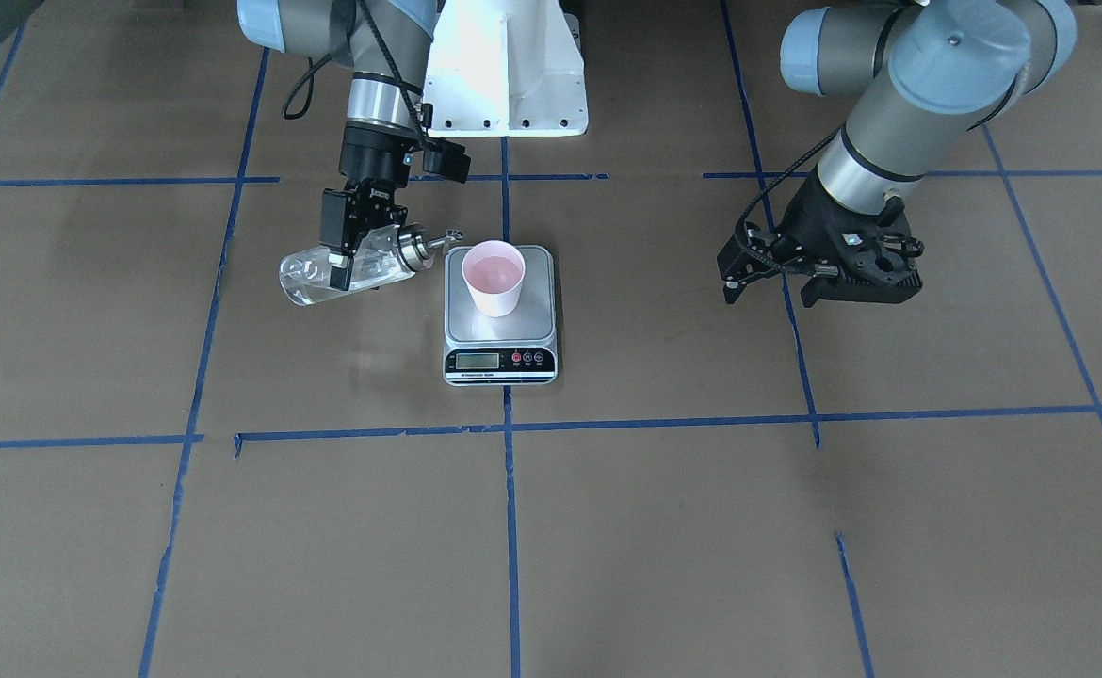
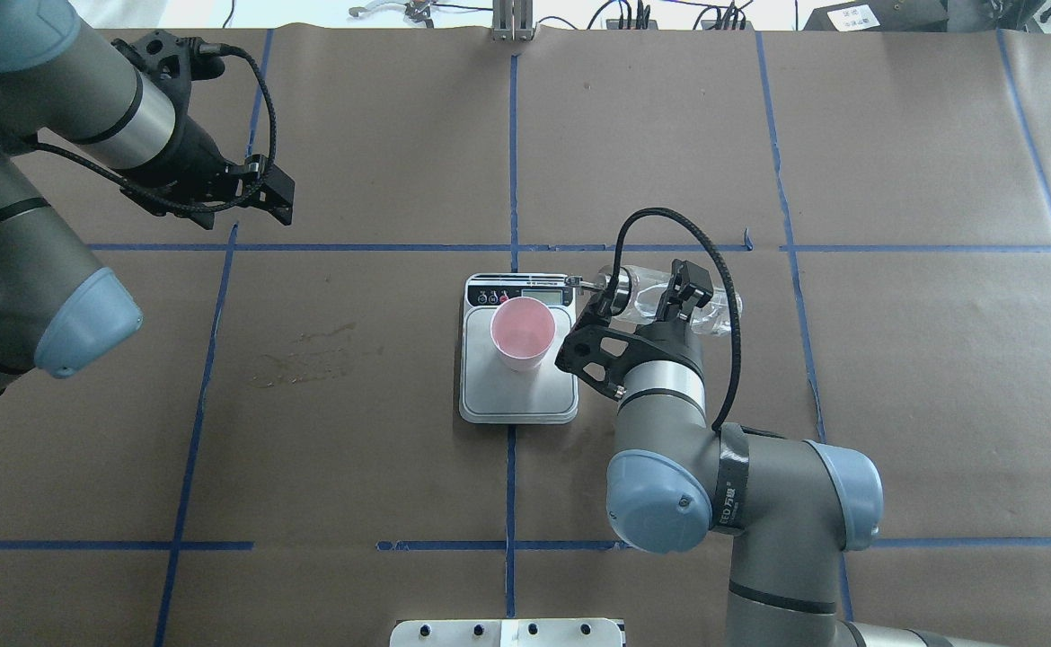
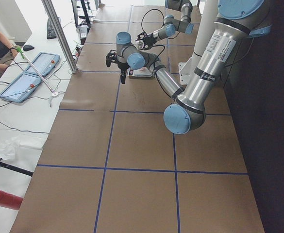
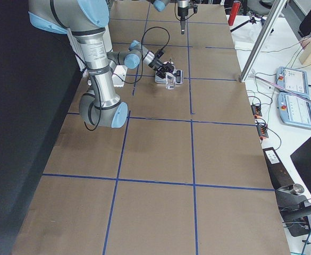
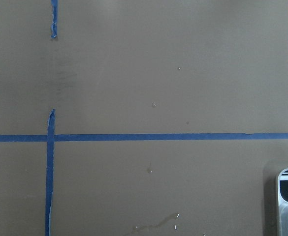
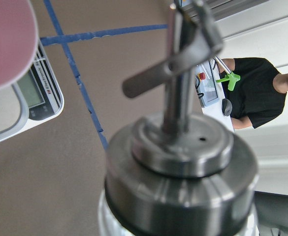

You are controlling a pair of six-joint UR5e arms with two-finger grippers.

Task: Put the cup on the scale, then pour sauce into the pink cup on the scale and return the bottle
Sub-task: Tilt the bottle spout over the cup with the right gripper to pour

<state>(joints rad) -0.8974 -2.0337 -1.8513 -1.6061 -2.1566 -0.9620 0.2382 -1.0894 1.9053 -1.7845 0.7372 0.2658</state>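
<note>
Overhead exterior, cup (image 2: 522,332): pink, upright, standing on the steel platform nearer the display end; contents cannot be told.
Scale (image 2: 490,395): flat on the table on one tape line, just short of a crossing, with its black display strip on the side away from the robot.
Bottle (image 2: 638,289): clear glass, tipped close to horizontal just beside the scale on the robot's right, held off the table.
Spout (image 1: 443,238): points toward the cup and ends near the scale's corner, short of the cup's rim; no stream visible.
Right gripper (image 1: 348,264): fingers clamped across the bottle's body, behind the metal collar (image 6: 178,172).
Left gripper (image 2: 265,193): well apart from the scale on the robot's left, above the table, fingers spread and holding nothing.
Table (image 1: 655,527): brown paper marked with blue tape lines.
</note>
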